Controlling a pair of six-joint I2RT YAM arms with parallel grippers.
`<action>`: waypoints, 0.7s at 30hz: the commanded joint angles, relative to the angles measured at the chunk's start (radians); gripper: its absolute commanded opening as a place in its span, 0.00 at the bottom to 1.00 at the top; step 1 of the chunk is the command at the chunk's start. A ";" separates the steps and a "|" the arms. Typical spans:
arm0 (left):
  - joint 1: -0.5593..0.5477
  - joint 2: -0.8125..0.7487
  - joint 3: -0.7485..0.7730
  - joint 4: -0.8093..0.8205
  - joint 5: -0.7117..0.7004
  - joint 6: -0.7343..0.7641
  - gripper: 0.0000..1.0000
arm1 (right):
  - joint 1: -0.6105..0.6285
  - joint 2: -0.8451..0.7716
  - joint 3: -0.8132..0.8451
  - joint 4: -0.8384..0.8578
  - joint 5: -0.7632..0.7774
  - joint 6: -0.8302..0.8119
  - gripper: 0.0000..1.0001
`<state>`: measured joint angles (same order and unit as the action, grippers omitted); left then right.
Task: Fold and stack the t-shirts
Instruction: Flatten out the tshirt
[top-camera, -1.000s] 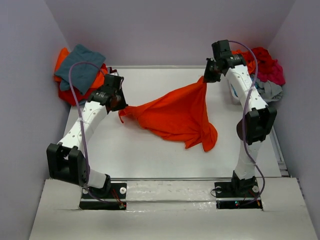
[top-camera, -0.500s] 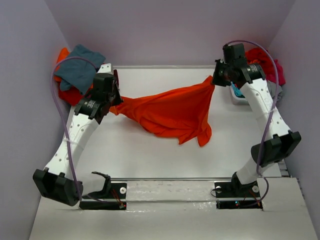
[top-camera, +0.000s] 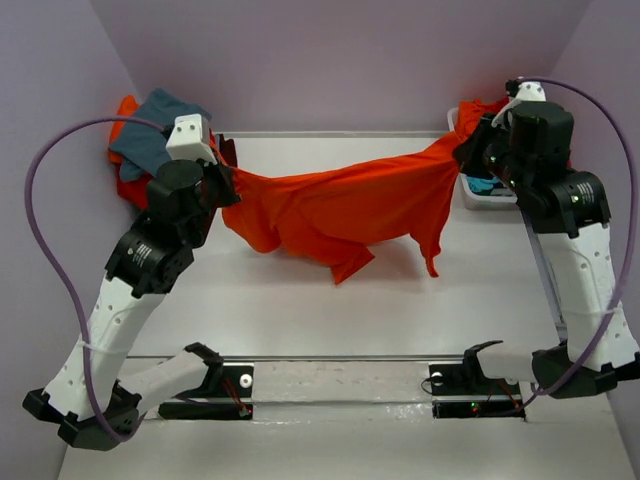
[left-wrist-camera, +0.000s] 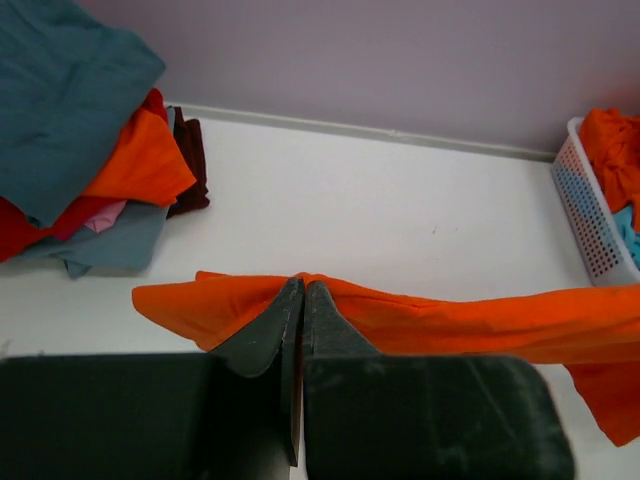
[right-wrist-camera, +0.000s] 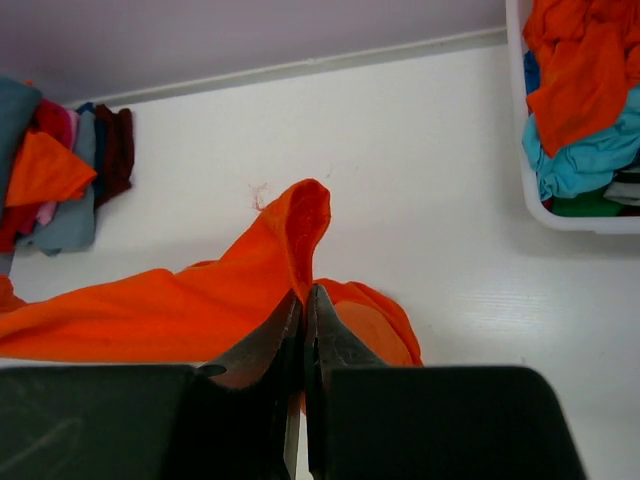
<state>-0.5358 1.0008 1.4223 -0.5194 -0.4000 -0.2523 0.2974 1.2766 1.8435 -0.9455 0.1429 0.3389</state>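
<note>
Hanging between the two arms, shirt (top-camera: 340, 205) spans the far half of table (top-camera: 300, 320) like a slack hammock: top edge pulled fairly taut, middle sagging, two loose tails dangling toward the surface. Cannot tell whether the tails touch down.

Left gripper (left-wrist-camera: 302, 290): jaws pressed together on a bunched pinch of the shirt's edge. Right gripper (right-wrist-camera: 303, 295): jaws likewise closed on a thin upright fold of orange cloth, with more gathered below.

Handling, as judged: light, limp, no stiffness of its own, so it takes whatever shape the grips and gravity give it. Matte knit, not slick, not fragile. The risk is a thin single layer creeping out of narrow jaws under tension. Best holds look like hem corners or shoulder seams, where doubled cloth gives bulk to bite and the body falls flat beneath.

Pile (left-wrist-camera: 70, 110) at far left: soft, loosely folded layers, teal-grey on top, orange, red and pink edges below, a dark one at the side. Bin (left-wrist-camera: 590, 225) at far right: white rigid plastic, perforated wall, holding crumpled orange and turquoise cloth. Table smooth, white, hard.
</note>
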 joint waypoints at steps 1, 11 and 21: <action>-0.027 -0.080 0.069 0.058 -0.106 0.024 0.06 | 0.011 -0.077 0.000 0.079 -0.009 -0.035 0.07; -0.036 -0.205 0.066 0.093 -0.092 0.065 0.06 | 0.011 -0.212 -0.148 0.145 -0.078 -0.069 0.07; -0.036 -0.179 0.067 0.131 -0.096 0.104 0.06 | 0.011 -0.227 -0.156 0.169 -0.054 -0.075 0.07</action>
<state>-0.5751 0.7963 1.4750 -0.4850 -0.4461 -0.1833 0.3092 1.0660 1.6848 -0.8482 0.0517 0.2905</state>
